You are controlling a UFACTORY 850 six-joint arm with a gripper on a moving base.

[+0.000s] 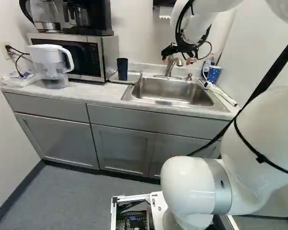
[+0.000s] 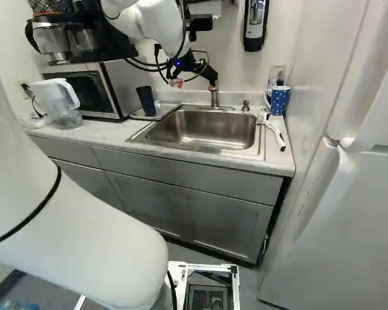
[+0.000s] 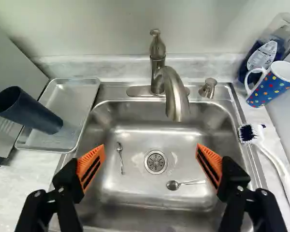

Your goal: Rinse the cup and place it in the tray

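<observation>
Brushed metal ahead of the tool (image 1: 177, 60), matt and glossy pieces to its sides.
The sink (image 3: 130, 140) and faucet (image 3: 175, 92) look satin, the metal spoons (image 3: 173, 185) shinier; to one side, a smooth, matt, plastic-looking cup (image 3: 26, 111) and dull metal tray (image 3: 84, 88); to the other, a glossy mug (image 3: 263, 92) and smooth plastic brush handle (image 3: 282, 171). The tool's pads (image 3: 99, 151) are ribbed.

Sink (image 3: 130, 187) open above, faucet (image 3: 174, 92) jutting in, tray (image 3: 76, 94) apparently part-blocked by cup (image 3: 30, 111)
</observation>
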